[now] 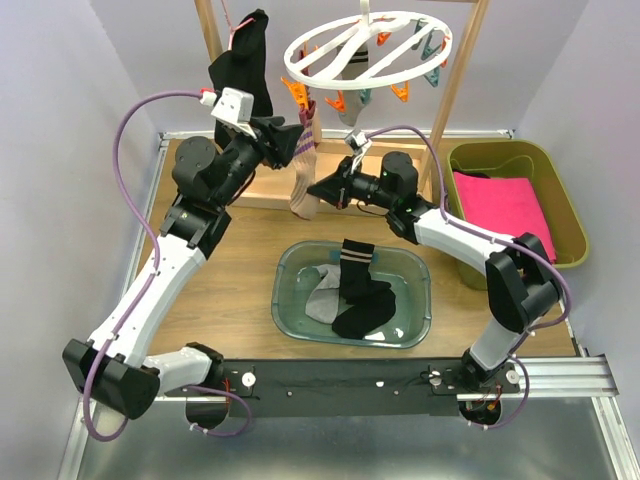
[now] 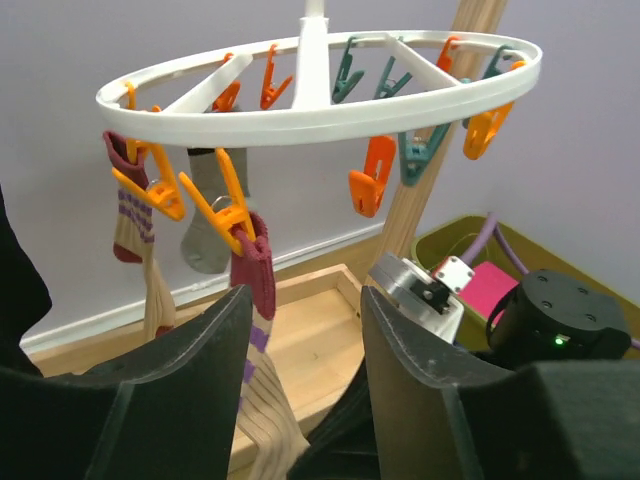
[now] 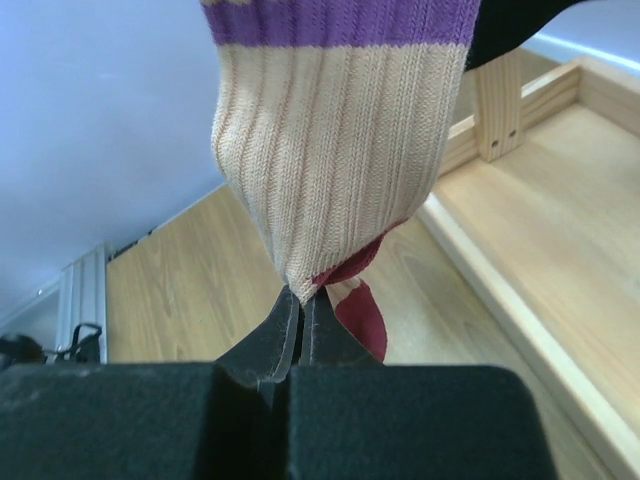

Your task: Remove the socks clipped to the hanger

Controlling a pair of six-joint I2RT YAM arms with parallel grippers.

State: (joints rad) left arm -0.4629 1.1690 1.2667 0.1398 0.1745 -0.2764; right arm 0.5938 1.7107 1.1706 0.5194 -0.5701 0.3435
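The white ring hanger (image 1: 367, 45) hangs from a wooden frame, with orange and teal pegs; it also shows in the left wrist view (image 2: 320, 110). A tan sock with maroon cuff and purple stripes (image 1: 303, 178) hangs from an orange peg (image 2: 232, 215). My right gripper (image 1: 316, 190) is shut on this sock's lower end (image 3: 330, 170), jaws pinched on the fabric (image 3: 303, 305). My left gripper (image 1: 290, 140) is open just below the ring (image 2: 305, 330), and the sock (image 2: 255, 285) hangs beside its left finger (image 2: 195, 385). A second tan sock (image 2: 135, 230) and a grey sock (image 2: 205, 220) stay clipped.
A teal basin (image 1: 285, 300) below holds a black sock (image 1: 362, 300) and a grey sock (image 1: 322, 302). A black garment (image 1: 245, 65) hangs at the left post. A green bin (image 1: 560, 200) with a pink cloth (image 1: 505, 205) stands at the right. Wooden posts (image 1: 455, 100) flank the hanger.
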